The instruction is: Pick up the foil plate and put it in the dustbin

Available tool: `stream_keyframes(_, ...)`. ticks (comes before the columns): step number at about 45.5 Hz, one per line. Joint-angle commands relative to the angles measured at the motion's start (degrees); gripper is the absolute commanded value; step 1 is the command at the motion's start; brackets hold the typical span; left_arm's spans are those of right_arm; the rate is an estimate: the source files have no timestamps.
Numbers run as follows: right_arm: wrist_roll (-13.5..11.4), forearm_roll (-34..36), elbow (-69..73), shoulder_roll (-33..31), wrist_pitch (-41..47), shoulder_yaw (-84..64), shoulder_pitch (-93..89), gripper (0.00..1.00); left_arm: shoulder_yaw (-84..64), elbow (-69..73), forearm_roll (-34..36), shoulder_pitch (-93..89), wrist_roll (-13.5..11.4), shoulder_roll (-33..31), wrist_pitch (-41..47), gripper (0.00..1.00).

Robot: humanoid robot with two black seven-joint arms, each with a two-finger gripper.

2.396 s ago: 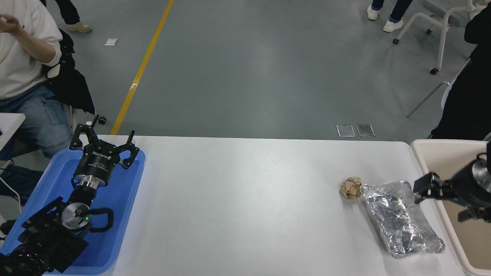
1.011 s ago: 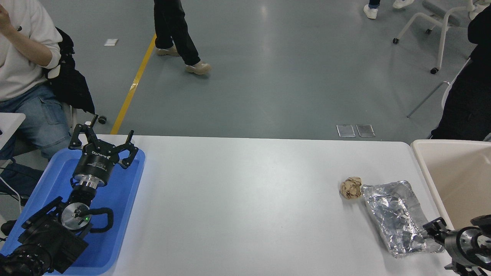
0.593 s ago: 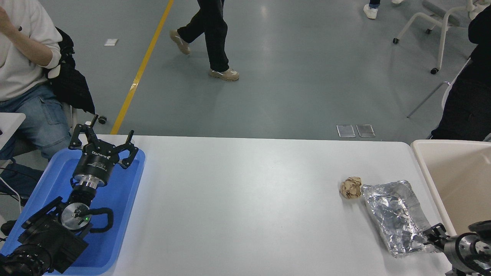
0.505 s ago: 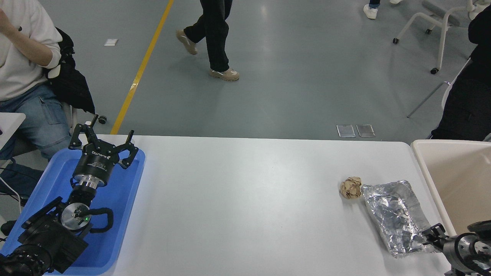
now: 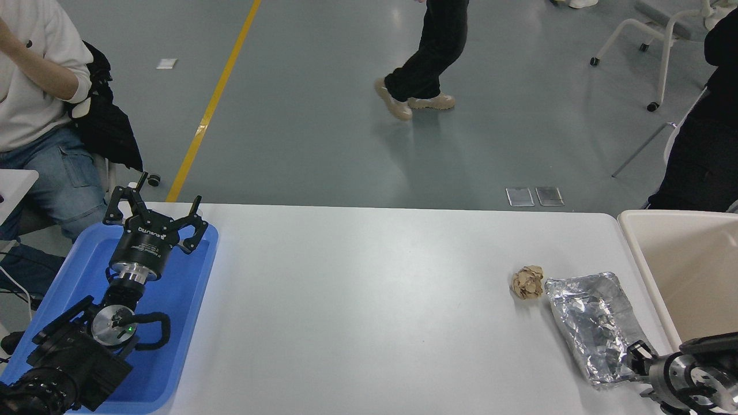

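The foil plate (image 5: 594,323) is a crinkled silver tray lying on the white table (image 5: 369,300) at the right, its long side running from far left to near right. The beige dustbin (image 5: 639,262) stands just right of it, past the table's right end. My right gripper (image 5: 635,353) comes in at the bottom right corner and sits at the plate's near right end, touching or overlapping its rim. My left gripper (image 5: 154,214) is open and parked over the blue tray (image 5: 190,300) at the lower left.
A small crumpled brown paper ball (image 5: 527,282) lies against the plate's far left corner. A person sits at the far left (image 5: 34,86), another walks across the floor (image 5: 429,52), and one in black stands at the right edge (image 5: 706,150). A chair (image 5: 657,34) stands at the top right.
My right gripper has dropped from above the dustbin's rim to the table's near right corner and edged left onto the plate's near end. A person has walked from left to right behind the table.
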Motion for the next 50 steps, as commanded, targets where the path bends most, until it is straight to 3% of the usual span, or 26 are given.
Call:
stream_keyframes(1,0.1,-0.5,-0.3,0.4,-1.1,0.1,-0.8,0.0,0.0,-0.1,0.0,0.0,0.0,0.0,0.0,1.0)
stream_keyframes(20,0.1,-0.5,-1.1,1.8,-2.2,0.8,-1.3,0.0,0.0,-0.1,0.0,0.0,0.0,0.0,0.0,1.0)
stream_keyframes(33,-0.5,-2.0,-0.9,-4.7,-1.1,-0.2,4.5,0.0,0.0,-0.1,0.0,0.0,0.0,0.0,0.0,1.0)
stream_keyframes(39,-0.7,-5.9,-0.7,-7.6,0.9,-1.7,9.1,0.0,0.0,0.0,0.0,0.0,0.0,0.0,0.0,1.0)
stream_keyframes(50,-2.1,-6.8,-0.1,-10.4,7.2,-10.3,19.5,0.0,0.0,0.0,0.0,0.0,0.0,0.0,0.0,1.0)
